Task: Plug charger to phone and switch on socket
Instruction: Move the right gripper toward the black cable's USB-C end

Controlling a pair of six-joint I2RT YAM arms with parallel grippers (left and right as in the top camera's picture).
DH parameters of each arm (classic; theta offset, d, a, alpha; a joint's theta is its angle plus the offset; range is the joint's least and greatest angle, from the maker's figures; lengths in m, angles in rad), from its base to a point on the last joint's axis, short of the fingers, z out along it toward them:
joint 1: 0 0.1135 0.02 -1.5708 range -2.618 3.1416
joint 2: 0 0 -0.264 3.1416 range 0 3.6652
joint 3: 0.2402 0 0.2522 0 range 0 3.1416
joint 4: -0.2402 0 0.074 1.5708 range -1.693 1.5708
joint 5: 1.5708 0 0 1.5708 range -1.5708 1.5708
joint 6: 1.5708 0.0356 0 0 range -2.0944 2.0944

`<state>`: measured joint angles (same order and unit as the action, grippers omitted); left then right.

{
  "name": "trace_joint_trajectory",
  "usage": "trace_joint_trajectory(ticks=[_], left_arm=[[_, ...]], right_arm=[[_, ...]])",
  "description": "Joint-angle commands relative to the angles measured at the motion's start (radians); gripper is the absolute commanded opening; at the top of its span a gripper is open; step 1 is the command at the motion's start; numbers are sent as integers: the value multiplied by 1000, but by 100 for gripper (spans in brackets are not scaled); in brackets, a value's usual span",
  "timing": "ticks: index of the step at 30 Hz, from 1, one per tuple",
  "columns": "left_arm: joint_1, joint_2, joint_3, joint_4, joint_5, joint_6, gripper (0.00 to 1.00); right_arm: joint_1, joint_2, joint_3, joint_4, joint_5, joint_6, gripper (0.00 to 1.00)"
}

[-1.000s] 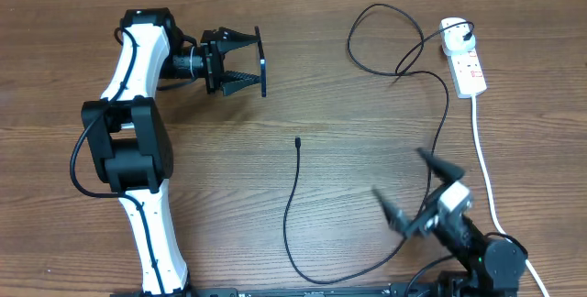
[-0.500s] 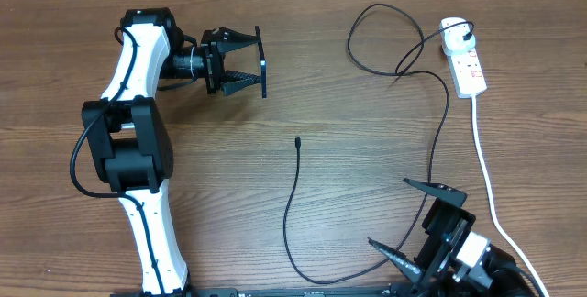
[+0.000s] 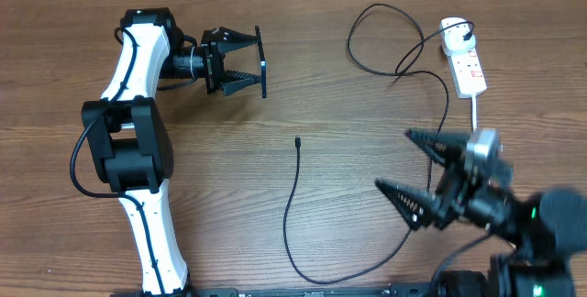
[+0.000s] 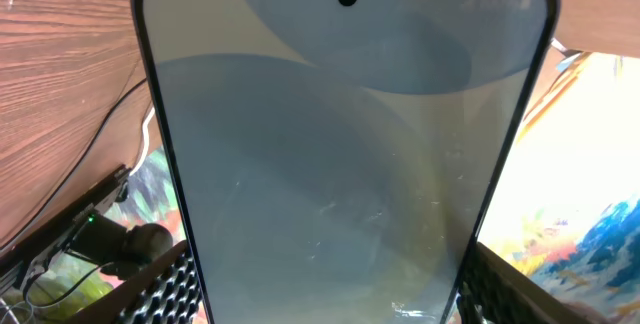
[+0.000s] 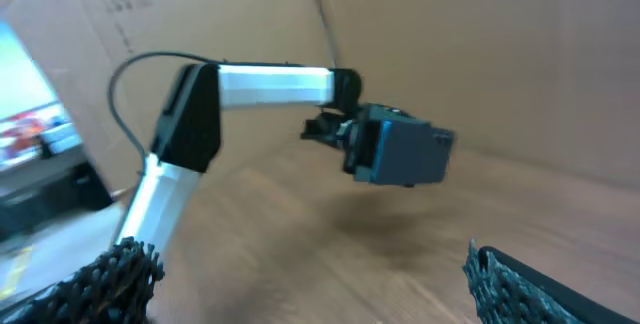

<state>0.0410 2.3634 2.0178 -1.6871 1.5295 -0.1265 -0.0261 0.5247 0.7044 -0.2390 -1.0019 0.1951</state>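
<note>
My left gripper (image 3: pixel 257 60) is shut on the phone (image 3: pixel 262 59) and holds it above the table, edge-on to the overhead camera. In the left wrist view the phone's pale blue-grey screen (image 4: pixel 340 154) fills the frame between the two fingers (image 4: pixel 160 286). The charger's small black plug tip (image 3: pixel 298 140) lies free at the table's middle. Its thin black cable (image 3: pixel 292 207) curves down, round and up to a white adapter (image 3: pixel 452 31) on the socket (image 3: pixel 470 70) at the far right. My right gripper (image 3: pixel 394 161) hovers open and empty over the cable, blurred.
The socket's thick white cord (image 3: pixel 478 114) runs down toward the right arm, which hides its lower part. The cable makes a loose loop (image 3: pixel 367 36) left of the socket. Across the table, the right wrist view shows the left arm (image 5: pixel 270 84).
The right arm has swung up from the table's lower right corner toward the middle right, its gripper open throughout. The left arm and phone have not moved.
</note>
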Motion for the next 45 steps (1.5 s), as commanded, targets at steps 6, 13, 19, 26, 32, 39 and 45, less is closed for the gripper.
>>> trace_joint_trajectory(ticks=[6, 13, 19, 26, 32, 39, 45], left_arm=[[-6, -35, 26, -3, 25, 23, 55], [-5, -35, 26, -4, 12, 23, 56], [-5, -36, 26, -4, 12, 22, 56], [-5, -36, 26, -4, 12, 22, 56], [-4, -36, 26, -4, 12, 22, 56], [-2, -36, 26, -4, 8, 22, 56], [-2, -35, 26, -4, 8, 22, 56]], right_arm=[[0, 274, 97, 420, -565, 275, 100], [0, 396, 97, 609, -468, 557, 100], [0, 511, 97, 604, -327, 563, 100], [0, 650, 98, 586, -180, 531, 99], [29, 661, 127, 245, 47, 306, 99], [172, 663, 305, -303, 731, 188, 99], [282, 724, 532, -621, 929, 188, 100]])
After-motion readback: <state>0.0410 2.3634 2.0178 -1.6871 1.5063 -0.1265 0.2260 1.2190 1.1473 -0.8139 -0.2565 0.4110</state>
